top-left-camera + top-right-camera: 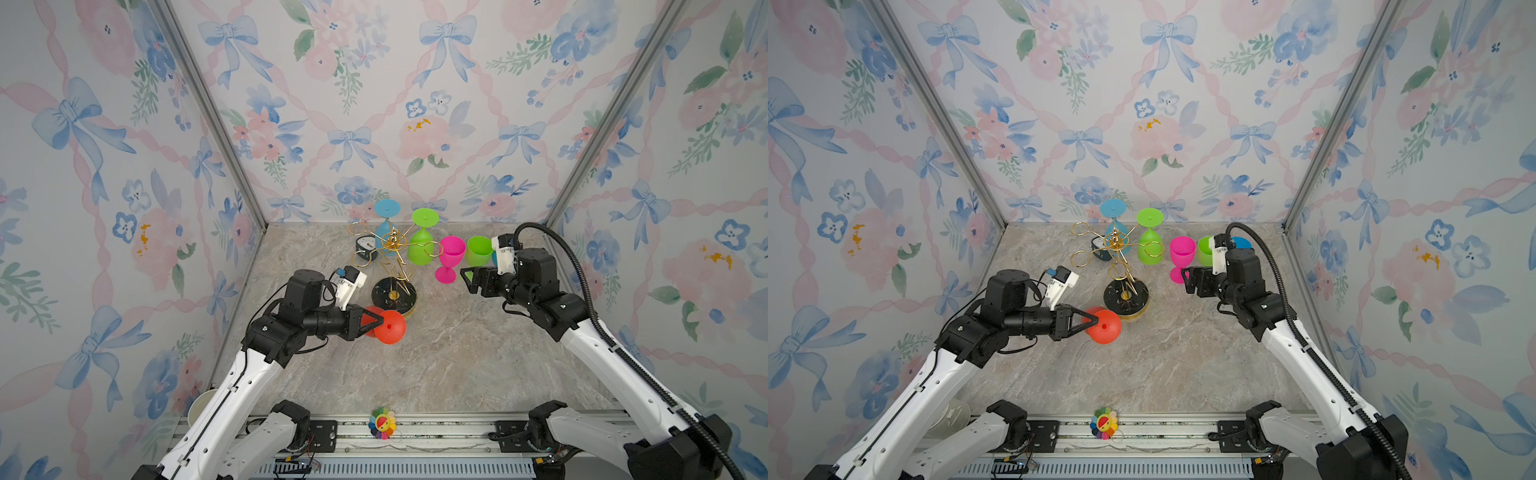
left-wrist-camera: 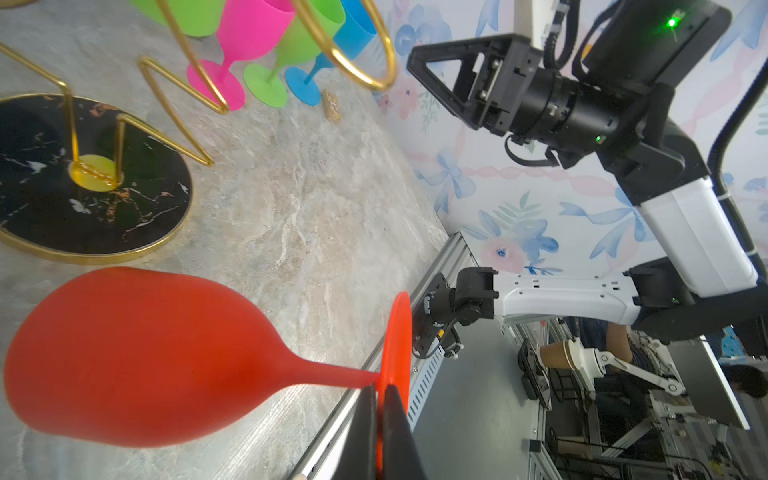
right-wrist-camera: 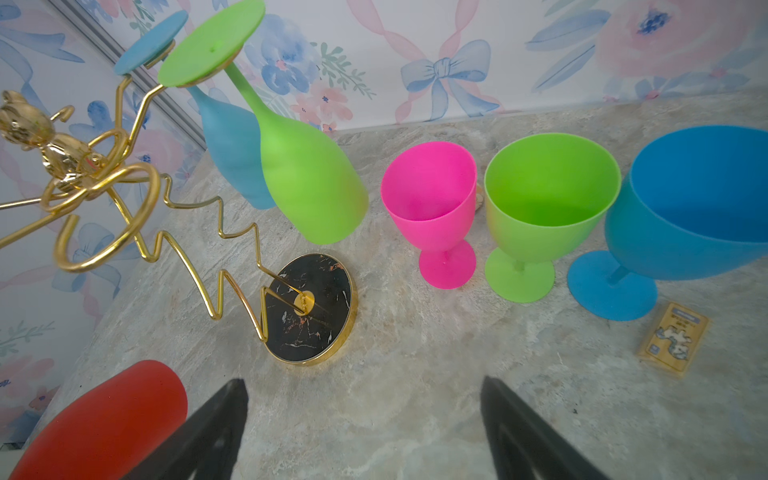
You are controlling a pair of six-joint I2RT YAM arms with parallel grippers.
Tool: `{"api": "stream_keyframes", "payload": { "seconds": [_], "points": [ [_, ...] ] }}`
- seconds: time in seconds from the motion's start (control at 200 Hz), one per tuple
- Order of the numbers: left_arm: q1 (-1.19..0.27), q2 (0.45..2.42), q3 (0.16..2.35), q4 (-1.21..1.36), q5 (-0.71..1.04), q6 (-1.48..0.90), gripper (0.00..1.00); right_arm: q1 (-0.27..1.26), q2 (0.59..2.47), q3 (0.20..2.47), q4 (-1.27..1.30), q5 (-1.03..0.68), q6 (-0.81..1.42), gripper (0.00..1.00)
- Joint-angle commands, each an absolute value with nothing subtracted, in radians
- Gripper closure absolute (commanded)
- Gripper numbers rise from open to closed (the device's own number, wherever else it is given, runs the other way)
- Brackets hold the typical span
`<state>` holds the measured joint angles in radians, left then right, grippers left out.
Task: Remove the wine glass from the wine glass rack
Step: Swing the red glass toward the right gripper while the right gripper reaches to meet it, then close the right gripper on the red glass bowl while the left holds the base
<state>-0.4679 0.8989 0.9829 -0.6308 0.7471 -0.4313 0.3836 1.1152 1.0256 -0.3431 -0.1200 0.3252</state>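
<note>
My left gripper (image 1: pixel 381 322) (image 1: pixel 1097 321) (image 2: pixel 380 392) is shut on the rim of the red wine glass's foot. The red wine glass (image 1: pixel 390 329) (image 1: pixel 1106 328) (image 2: pixel 137 357) (image 3: pixel 104 419) hangs foot up, in front of the rack's base and apart from its loops. The gold wine glass rack (image 1: pixel 394 296) (image 1: pixel 1126 296) (image 2: pixel 83 208) (image 3: pixel 311 307) stands mid-table. A blue glass (image 1: pixel 385 230) (image 3: pixel 235 158) and a green glass (image 1: pixel 420 247) (image 3: pixel 307 187) hang upside down from it. To the rack's right, my right gripper (image 1: pixel 468 283) (image 1: pixel 1187 281) (image 3: pixel 363 382) is open over bare table.
Pink (image 1: pixel 451 253) (image 3: pixel 430 195), green (image 1: pixel 479 250) (image 3: pixel 548 195) and blue (image 1: pixel 1241 242) (image 3: pixel 698 208) goblets stand upright at the back right, just beyond my right gripper. A small clock (image 1: pixel 366 247) sits behind the rack. A yellow card (image 3: pixel 673 345) lies near the blue goblet. A flower toy (image 1: pixel 382 422) is on the front rail.
</note>
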Motion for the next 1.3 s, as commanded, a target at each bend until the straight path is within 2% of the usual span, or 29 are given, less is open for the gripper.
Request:
{"api": "stream_keyframes", "payload": {
  "seconds": [0.0,0.23,0.445,0.65,0.895,1.16,1.295],
  "points": [
    [-0.580,0.910,1.035,-0.629,0.701,-0.396,1.00,0.393,1.133,1.066,-0.393,-0.120,0.344,0.11],
    [-0.890,1.030,1.134,-0.624,0.507,-0.343,1.00,0.391,1.155,1.095,-0.490,-0.092,0.372,0.11],
    [-0.983,1.125,1.235,-0.537,0.470,-0.251,1.00,0.351,1.159,1.113,-0.608,-0.173,0.404,0.12],
    [-1.070,1.245,1.337,-0.465,0.481,-0.108,1.00,0.232,1.146,1.109,-0.728,-0.278,0.444,0.13],
    [-1.252,1.314,1.314,-0.462,0.137,0.177,1.00,0.076,1.097,1.096,-0.757,-0.441,0.470,0.13],
    [-1.294,1.332,1.235,-0.394,-0.103,0.285,1.00,0.066,1.153,1.139,-0.785,-0.529,0.460,0.14],
    [-1.351,1.323,1.167,-0.335,-0.281,0.379,1.00,0.066,1.178,1.166,-0.791,-0.548,0.458,0.15]
  ]
}}
